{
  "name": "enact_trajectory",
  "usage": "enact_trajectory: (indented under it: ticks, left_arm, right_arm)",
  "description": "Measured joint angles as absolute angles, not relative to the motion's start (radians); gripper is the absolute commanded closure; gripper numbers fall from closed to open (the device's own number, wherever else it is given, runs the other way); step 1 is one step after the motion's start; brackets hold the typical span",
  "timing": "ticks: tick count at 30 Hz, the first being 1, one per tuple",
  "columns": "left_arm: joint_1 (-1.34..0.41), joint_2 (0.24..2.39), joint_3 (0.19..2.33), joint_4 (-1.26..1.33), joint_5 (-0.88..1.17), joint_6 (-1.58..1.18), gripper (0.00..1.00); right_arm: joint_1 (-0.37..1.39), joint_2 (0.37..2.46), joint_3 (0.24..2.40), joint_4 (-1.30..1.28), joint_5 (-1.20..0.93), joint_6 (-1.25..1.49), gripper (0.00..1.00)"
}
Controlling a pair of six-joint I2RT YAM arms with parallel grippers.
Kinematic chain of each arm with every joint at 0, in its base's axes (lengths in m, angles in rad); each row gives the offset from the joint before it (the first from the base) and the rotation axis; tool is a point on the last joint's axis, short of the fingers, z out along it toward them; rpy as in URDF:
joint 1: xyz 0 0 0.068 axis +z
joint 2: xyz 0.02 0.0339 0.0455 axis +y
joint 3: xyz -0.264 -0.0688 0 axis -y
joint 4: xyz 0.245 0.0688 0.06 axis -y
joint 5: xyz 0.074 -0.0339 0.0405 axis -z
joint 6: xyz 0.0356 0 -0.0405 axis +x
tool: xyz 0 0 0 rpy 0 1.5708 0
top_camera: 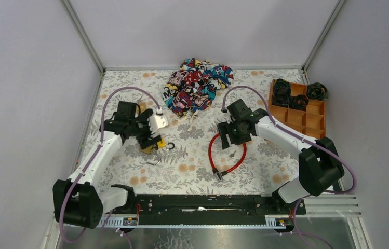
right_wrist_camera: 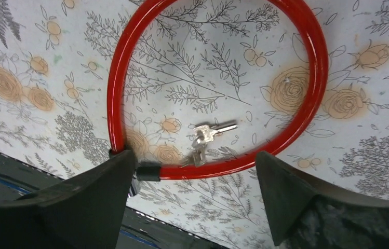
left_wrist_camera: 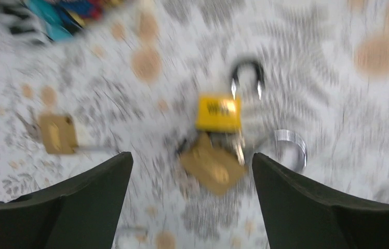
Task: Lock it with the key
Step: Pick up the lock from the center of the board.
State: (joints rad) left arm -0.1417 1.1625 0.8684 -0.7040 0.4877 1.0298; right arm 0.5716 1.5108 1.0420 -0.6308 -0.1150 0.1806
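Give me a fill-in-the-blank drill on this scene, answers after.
The cable lock looped around the keys is ____.
Under the left hand, the padlock with the black shackle has a ____ body.
The right hand is ____, holding nothing.
The tray stands on the robot's ____ side.
Missing words: red; yellow; open; right.

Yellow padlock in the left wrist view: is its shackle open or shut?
Open, it seems: on the yellow padlock one shackle leg ends free beside the body, though the view is blurred.
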Motion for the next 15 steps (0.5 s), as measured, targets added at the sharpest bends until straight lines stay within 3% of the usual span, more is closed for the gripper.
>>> enact_trajectory:
  ticks: [3,6,15]
  left_arm:
    - [-0.041,1.210,0.873,-0.924,0.451,1.320,0.16]
    - [0.025,1.296,0.874,-1.024,0.442,1.517,0.09]
    - [0.063,1.422,0.764,-0.878,0.561,1.813,0.06]
  right_arm:
    - [0.572,1.507,1.065,-0.653,-0.114,0.177,0.04]
    - [0.572,1.488,1.078,-0.639,-0.119,0.178,0.04]
    - [0.574,1.419,1.072,-0.614,-0.121,0.180,0.05]
